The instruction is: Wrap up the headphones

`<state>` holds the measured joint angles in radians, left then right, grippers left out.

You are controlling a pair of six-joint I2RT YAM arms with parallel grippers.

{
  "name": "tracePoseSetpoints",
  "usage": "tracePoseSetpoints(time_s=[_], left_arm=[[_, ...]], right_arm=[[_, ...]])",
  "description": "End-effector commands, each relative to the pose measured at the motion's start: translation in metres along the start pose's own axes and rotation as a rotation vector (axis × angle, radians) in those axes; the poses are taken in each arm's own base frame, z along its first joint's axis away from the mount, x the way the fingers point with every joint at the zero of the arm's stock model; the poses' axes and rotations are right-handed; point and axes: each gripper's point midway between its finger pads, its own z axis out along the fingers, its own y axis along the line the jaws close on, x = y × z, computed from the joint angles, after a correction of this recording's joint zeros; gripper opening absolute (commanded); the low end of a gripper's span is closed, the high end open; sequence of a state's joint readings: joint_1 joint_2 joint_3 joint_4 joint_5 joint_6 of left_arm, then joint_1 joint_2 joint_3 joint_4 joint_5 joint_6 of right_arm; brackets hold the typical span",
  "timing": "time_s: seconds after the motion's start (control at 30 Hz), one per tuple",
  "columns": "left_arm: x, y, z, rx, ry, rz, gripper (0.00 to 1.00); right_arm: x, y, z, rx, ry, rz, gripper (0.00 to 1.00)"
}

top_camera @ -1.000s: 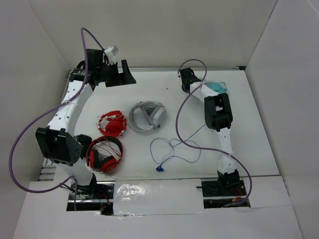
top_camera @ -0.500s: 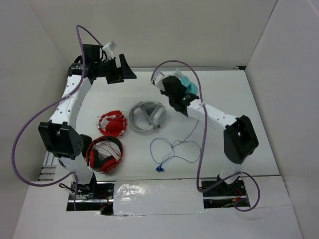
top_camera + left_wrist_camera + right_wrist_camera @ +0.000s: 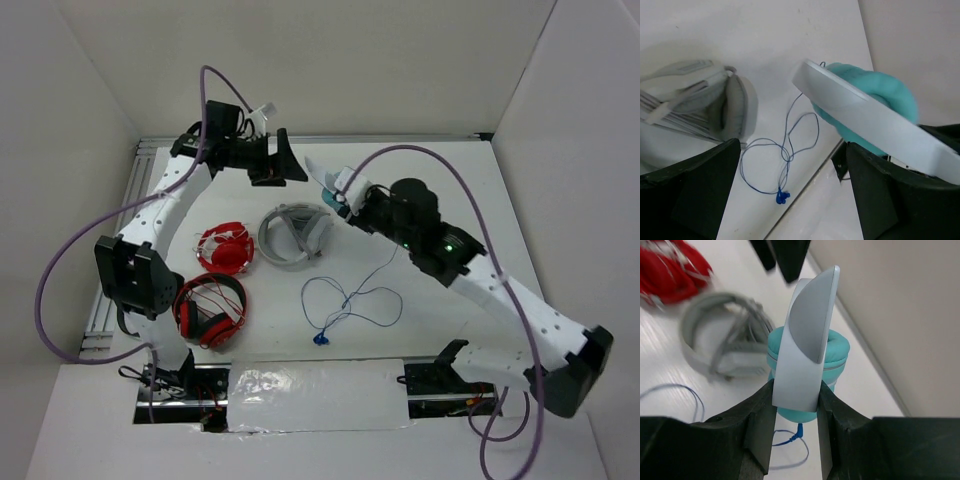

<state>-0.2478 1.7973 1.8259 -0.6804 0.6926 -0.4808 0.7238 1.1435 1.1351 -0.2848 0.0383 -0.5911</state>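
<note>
Logging the right side first: I read the right gripper (image 3: 795, 400) as clamped on the pale light-blue headband (image 3: 807, 315) of the teal over-ear headphones (image 3: 870, 100), with one black finger (image 3: 760, 425) pressed to each narrow edge of the band. The band stands between the jaws with its broad face to the wrist camera and a teal ear cushion (image 3: 810, 352) sits just behind it. In the overhead view the headset is held over the far middle of the white table (image 3: 480, 240), near the back wall. Its thin blue cable (image 3: 350, 300) drops from it into loose loops on the table surface and ends at the blue plug (image 3: 320, 338) near the front edge. The left gripper (image 3: 792, 147) has its jaws spread wide with nothing between them. It is aimed at the held headset from close by, and I see no contact. The folded grey-white headphones (image 3: 295, 235) lie on the table beneath and between the two grippers. A red and white bundle (image 3: 225, 248) lies just left of them. The red and black over-ear headphones (image 3: 210, 310) lie nearer the left arm's base, apart from the cable loops.
</note>
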Motion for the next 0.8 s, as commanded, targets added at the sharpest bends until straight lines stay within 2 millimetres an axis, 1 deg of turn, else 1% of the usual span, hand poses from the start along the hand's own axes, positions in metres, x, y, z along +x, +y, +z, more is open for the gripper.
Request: tracePoseSetpoints(time_s=[0.0,0.03,0.07,0.1,0.13,0.17,0.2,0.23,0.27,0.3,0.33,0.37,0.4,0.43,0.47,0.5,0.53,0.57,0.6,0.63,0.67,0.7,0.73,0.77], left_arm=[[0.005,-0.026,-0.009,0.085,-0.004,0.046,0.99],[0.010,-0.034,-0.013,0.127,0.004,0.084,0.99],[0.016,-0.032,-0.009,0.154,0.005,0.117,0.99],[0.021,-0.047,-0.020,0.222,-0.015,0.237,0.99],[0.024,-0.050,-0.022,0.254,-0.032,0.304,0.99],[0.034,-0.043,-0.018,0.280,-0.049,0.370,0.99],[0.036,-0.053,-0.032,0.289,-0.104,0.486,0.99],[0.038,-0.051,-0.033,0.276,-0.132,0.546,0.99],[0.055,-0.043,-0.030,0.273,-0.123,0.577,0.99],[0.053,-0.055,-0.041,0.279,-0.196,0.718,0.99],[0.054,-0.055,-0.043,0.266,-0.225,0.774,0.99],[0.066,-0.054,-0.040,0.274,-0.226,0.829,0.99],[0.061,-0.063,-0.050,0.271,-0.281,0.923,0.99],[0.062,-0.067,-0.052,0.269,-0.297,0.960,0.99],[0.063,-0.071,-0.054,0.274,-0.305,0.990,0.99],[0.061,-0.072,-0.055,0.268,-0.314,1.036,0.99],[0.055,-0.078,-0.058,0.267,-0.326,1.070,0.99],[0.054,-0.079,-0.056,0.270,-0.319,1.087,0.99],[0.050,-0.075,-0.050,0.271,-0.306,1.112,0.99],[0.046,-0.080,-0.052,0.280,-0.300,1.126,0.99],[0.045,-0.078,-0.045,0.292,-0.280,1.138,0.99],[0.045,-0.079,-0.045,0.297,-0.270,1.139,0.99],[0.039,-0.084,-0.048,0.298,-0.283,1.162,0.99],[0.037,-0.085,-0.049,0.295,-0.287,1.186,0.99]], right_arm=[[-0.050,0.004,-0.031,-0.067,-0.236,0.016,0.00],[-0.054,0.004,-0.041,-0.063,-0.261,0.024,0.00],[-0.057,0.003,-0.046,-0.071,-0.278,0.034,0.00],[-0.058,-0.004,-0.055,-0.064,-0.292,0.045,0.00],[-0.065,-0.008,-0.062,-0.077,-0.315,0.068,0.00],[-0.068,0.002,-0.069,-0.159,-0.341,0.077,0.00],[-0.064,-0.010,-0.074,-0.143,-0.338,0.095,0.00],[-0.068,-0.015,-0.080,-0.151,-0.351,0.112,0.00],[-0.069,-0.009,-0.084,-0.201,-0.360,0.124,0.00],[-0.063,-0.017,-0.086,-0.196,-0.346,0.139,0.00],[-0.065,-0.018,-0.091,-0.220,-0.346,0.154,0.00],[-0.065,-0.017,-0.091,-0.247,-0.345,0.168,0.00],[-0.071,-0.020,-0.093,-0.296,-0.362,0.174,0.00],[-0.065,-0.014,-0.093,-0.354,-0.329,0.199,0.00],[-0.065,-0.012,-0.093,-0.391,-0.323,0.213,0.00],[-0.072,-0.009,-0.092,-0.466,-0.344,0.192,0.00],[-0.064,0.000,-0.093,-0.527,-0.306,0.226,0.00],[-0.065,0.002,-0.093,-0.559,-0.305,0.234,0.00],[-0.068,0.003,-0.090,-0.604,-0.312,0.218,0.00],[-0.063,0.010,-0.089,-0.645,-0.282,0.248,0.00],[-0.057,0.010,-0.081,-0.665,-0.256,0.270,0.00],[-0.057,0.011,-0.082,-0.677,-0.245,0.276,0.00],[-0.054,0.010,-0.078,-0.681,-0.237,0.286,0.00],[-0.053,0.012,-0.075,-0.693,-0.234,0.296,0.00]])
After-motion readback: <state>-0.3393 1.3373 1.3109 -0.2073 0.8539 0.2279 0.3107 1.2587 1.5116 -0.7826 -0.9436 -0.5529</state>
